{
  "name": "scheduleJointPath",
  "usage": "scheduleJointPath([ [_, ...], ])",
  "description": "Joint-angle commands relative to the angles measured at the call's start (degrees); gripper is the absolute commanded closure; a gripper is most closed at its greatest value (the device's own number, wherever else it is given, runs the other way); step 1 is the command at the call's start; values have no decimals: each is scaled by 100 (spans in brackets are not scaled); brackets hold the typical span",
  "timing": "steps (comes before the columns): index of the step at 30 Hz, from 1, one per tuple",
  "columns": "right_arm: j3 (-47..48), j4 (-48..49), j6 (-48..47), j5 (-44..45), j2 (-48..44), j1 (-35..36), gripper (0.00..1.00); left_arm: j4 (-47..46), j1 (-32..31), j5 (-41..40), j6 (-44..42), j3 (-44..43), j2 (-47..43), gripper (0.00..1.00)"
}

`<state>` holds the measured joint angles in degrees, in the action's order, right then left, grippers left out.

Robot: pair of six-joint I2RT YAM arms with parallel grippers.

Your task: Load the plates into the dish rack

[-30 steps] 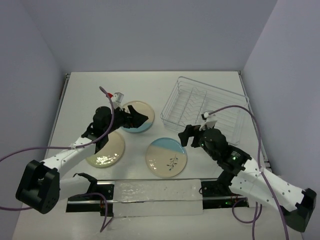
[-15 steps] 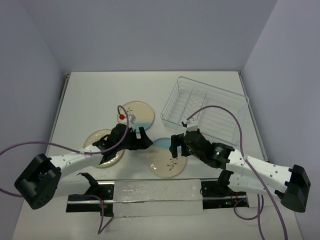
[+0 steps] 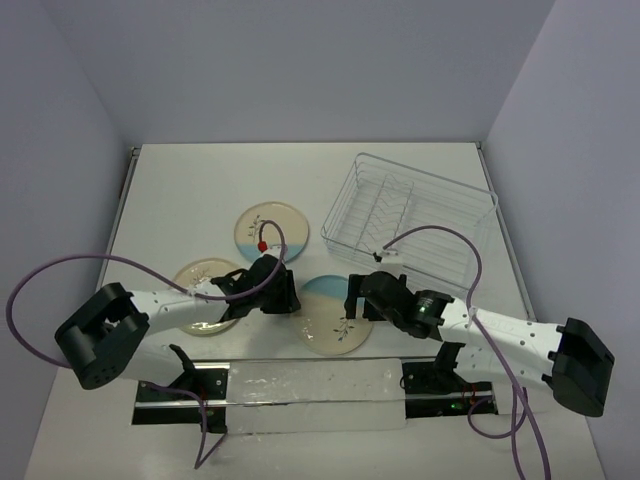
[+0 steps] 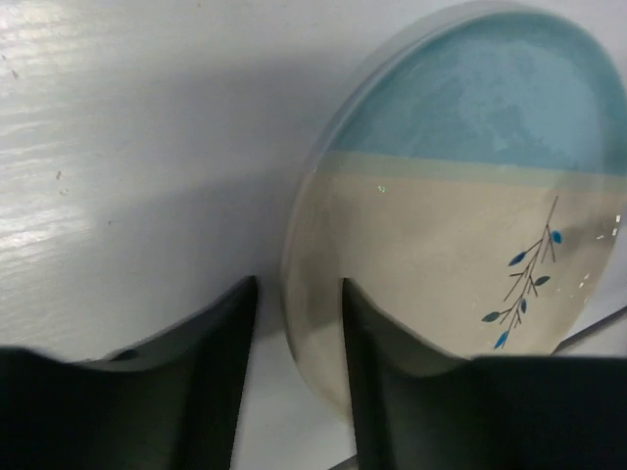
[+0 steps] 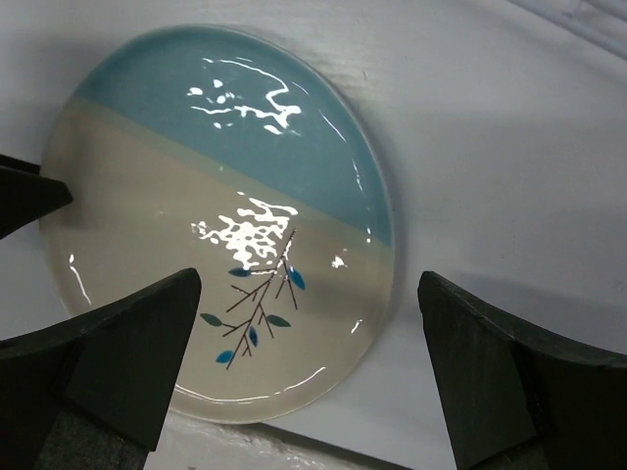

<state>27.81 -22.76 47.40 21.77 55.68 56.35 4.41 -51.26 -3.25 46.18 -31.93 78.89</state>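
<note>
1. Closest in, the nearest plate is lying flat on the tabletop between the two claws. It is round and glossy, cream with a light-blue far half and a dark sprig.
2. The left claw is sitting low at that plate's left edge. Its fingers are standing narrowly apart with the rim between them, one over the tabletop and one over the cream face. I cannot tell whether they are pinching it.
3. The right claw is hovering over the plate's right side, gaping wide and holding nothing.
4. Left of these, the plain plate is lying flat, cream-yellow, with the left arm crossing over it.
5. Further back, the far plate is lying apart from both claws, showing blue along its near edge.
6. Farthest off to the right, the dish rack is standing as a thin silver wire basket, well apart from the claws.
</note>
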Motion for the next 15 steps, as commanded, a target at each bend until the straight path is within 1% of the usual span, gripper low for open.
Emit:
scheduleJointPath([
  [1,-137,186,549,105,246,-46,1,612,-138,-166,-55,-264,217,70],
  [3,-195,232,755,231,369,-54,1,767,-158,-317,-16,-319,294,71],
  [5,-260,313,877,281,483,-63,1,800,-183,-334,-31,-324,339,75],
  [9,-347,547,903,138,673,-75,2,884,-203,-312,-90,-340,453,87],
  [10,-382,607,901,77,708,-90,4,909,-208,-326,-108,-348,482,89],
  [12,-474,770,885,-44,806,-140,7,972,-210,-369,-146,-387,545,98],
  [13,-500,914,848,-101,856,-171,11,967,-216,-370,-152,-400,570,100],
  [15,-636,1236,855,-347,898,-254,13,918,-217,-318,-164,-379,591,100],
])
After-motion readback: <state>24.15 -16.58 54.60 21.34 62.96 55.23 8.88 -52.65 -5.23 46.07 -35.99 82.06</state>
